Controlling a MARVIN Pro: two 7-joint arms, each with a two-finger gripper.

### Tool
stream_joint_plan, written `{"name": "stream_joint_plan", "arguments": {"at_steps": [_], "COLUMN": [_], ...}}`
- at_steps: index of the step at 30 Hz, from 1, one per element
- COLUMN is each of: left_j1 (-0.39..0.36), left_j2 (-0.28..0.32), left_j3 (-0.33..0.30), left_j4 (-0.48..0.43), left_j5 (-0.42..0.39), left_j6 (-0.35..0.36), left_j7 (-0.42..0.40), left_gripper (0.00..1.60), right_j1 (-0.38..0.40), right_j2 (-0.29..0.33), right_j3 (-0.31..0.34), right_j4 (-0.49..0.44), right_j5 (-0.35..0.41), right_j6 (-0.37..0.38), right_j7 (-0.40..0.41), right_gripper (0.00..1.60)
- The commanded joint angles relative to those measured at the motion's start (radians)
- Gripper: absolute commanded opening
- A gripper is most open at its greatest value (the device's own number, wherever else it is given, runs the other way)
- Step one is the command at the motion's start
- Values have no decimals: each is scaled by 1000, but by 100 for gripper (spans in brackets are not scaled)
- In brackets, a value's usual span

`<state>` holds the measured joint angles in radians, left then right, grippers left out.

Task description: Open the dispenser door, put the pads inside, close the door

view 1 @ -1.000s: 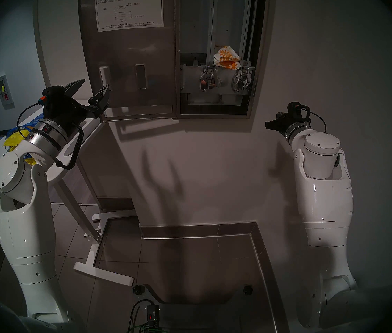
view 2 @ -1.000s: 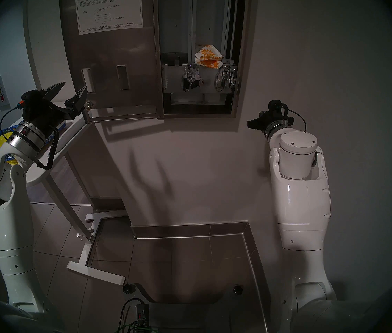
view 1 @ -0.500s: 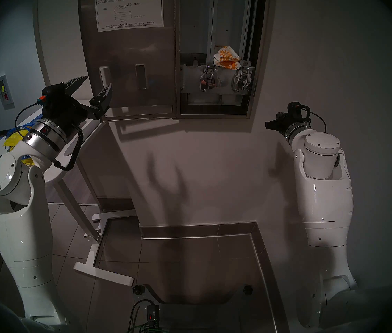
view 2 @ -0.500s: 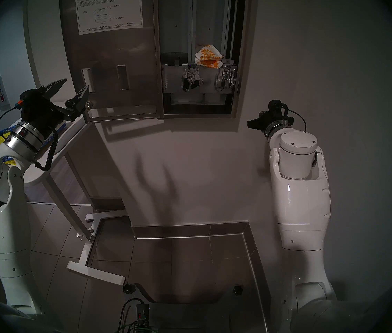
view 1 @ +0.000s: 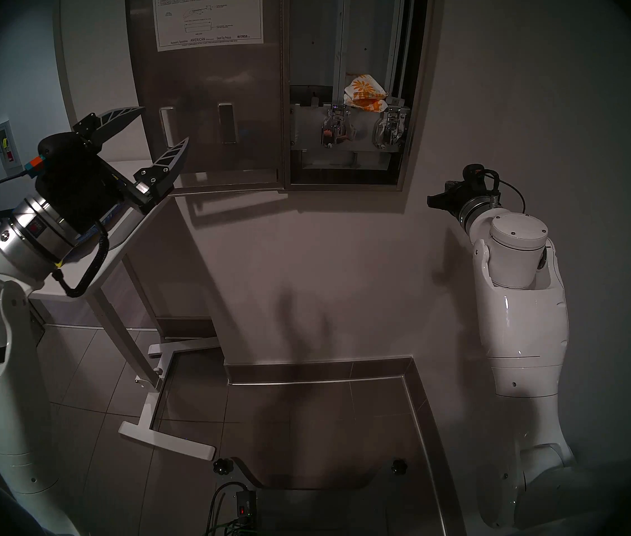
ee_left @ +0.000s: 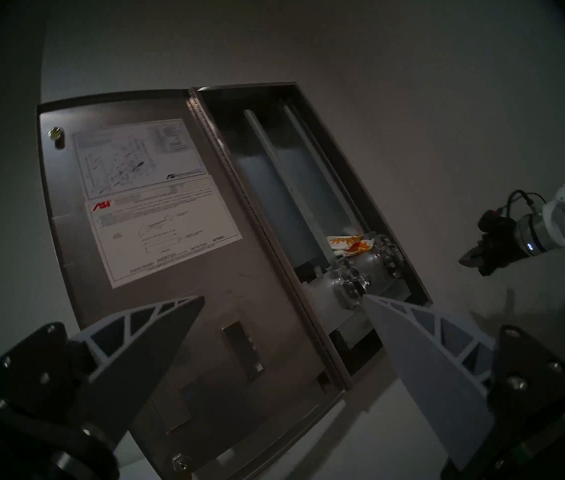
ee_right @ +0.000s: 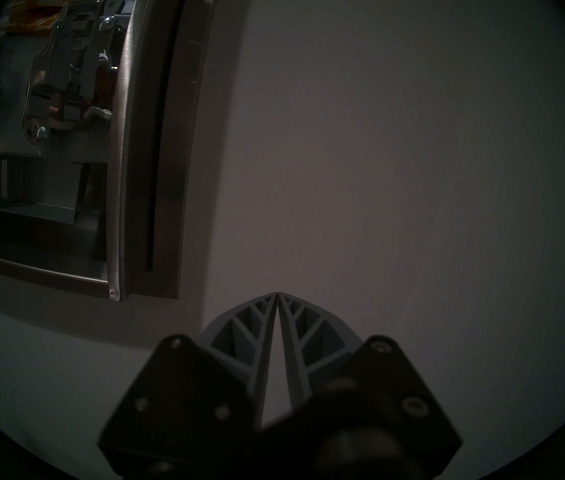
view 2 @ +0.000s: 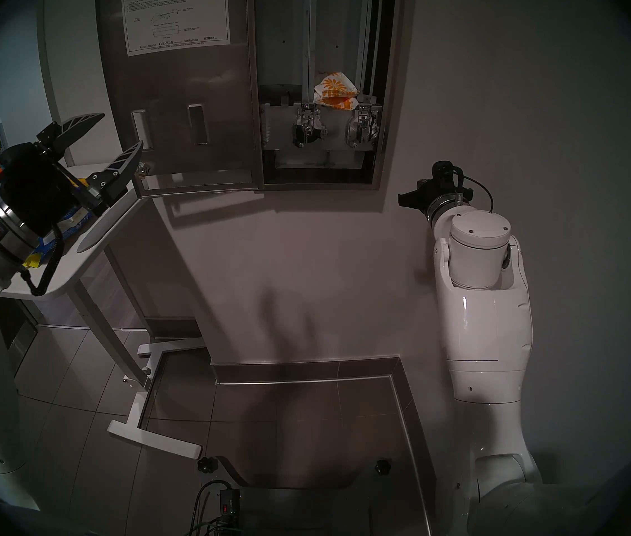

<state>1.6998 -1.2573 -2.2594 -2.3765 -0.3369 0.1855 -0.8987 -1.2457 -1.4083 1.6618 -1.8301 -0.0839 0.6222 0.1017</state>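
Note:
The dispenser door (view 1: 209, 79) stands swung open to the left, its back with the white instruction sheet (view 1: 209, 17) facing me; it also shows in the left wrist view (ee_left: 170, 313). My left gripper (view 1: 165, 123) is open and empty, just in front of the door's lower left edge. My right gripper (view 1: 429, 200) is shut and empty near the wall, right of the open dispenser cabinet (view 1: 403, 183); the right wrist view shows its tips together (ee_right: 277, 293). The yellow pads are almost hidden behind my left wrist; only a scrap (view 2: 33, 261) shows.
White packets with orange flowers (view 1: 366, 94) lie inside the cabinet above two chrome levers (view 1: 335, 127). A white side table (view 1: 128, 229) stands at the left under my left arm, with a blue printed bag (view 2: 70, 222) on it. Its foot (view 1: 166, 434) lies on the tiled floor.
My left arm has drawn back to the left and toward me, the gripper rising and turning while staying open; it now covers the yellow pads. The right arm has not moved.

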Motion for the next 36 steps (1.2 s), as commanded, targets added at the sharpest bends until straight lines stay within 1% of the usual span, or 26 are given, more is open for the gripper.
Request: {"name": "stream_joint_plan", "arguments": {"at_steps": [1, 3, 6, 7, 8, 9, 10, 12, 15, 16, 21, 28, 31, 36], "left_j1": [77, 86, 95, 102, 103, 98, 103, 101, 101, 107, 131, 137, 135, 139], "left_j2": [74, 84, 93, 97, 100, 102, 107, 119, 136, 144, 162, 185, 195, 205], "left_j3": [-160, -180, -227, -257, -273, -271, -300, -325, -361, -372, -411, -447, -461, -485], "left_j4": [-33, -24, -19, -17, -16, -13, -14, -8, 3, 8, 46, 98, 113, 132], "left_j5": [11, 24, 37, 35, 41, 47, 49, 60, 65, 78, 121, 205, 216, 228], "left_j6": [-25, -47, -72, -83, -100, -105, -107, -139, -162, -178, -242, -335, -340, -370], "left_j7": [-116, -140, -176, -203, -216, -217, -233, -256, -292, -305, -361, -391, -401, -424], "left_gripper": [160, 160, 160, 160, 160, 160, 160, 160, 160, 160, 160, 160, 160, 160], "right_j1": [10, 10, 10, 10, 10, 10, 10, 10, 10, 10, 10, 10, 10, 10], "right_j2": [0, 0, 0, 0, 0, 0, 0, 0, 0, 0, 1, 1, 1, 1], "right_j3": [1, 1, 1, 1, 1, 1, 1, 1, 1, 1, 1, 1, 1, 1], "right_j4": [-12, -12, -12, -12, -12, -12, -12, -12, -12, -12, -13, -13, -13, -13], "right_j5": [3, 3, 3, 3, 3, 3, 3, 3, 3, 3, 4, 4, 4, 4], "right_j6": [-4, -4, -4, -4, -4, -4, -4, -4, -5, -5, -5, -5, -5, -5], "right_j7": [2, 2, 2, 2, 2, 2, 2, 2, 2, 2, 2, 2, 2, 1], "right_gripper": [51, 51, 51, 51, 51, 51, 51, 51, 51, 51, 51, 51, 51, 51]}}
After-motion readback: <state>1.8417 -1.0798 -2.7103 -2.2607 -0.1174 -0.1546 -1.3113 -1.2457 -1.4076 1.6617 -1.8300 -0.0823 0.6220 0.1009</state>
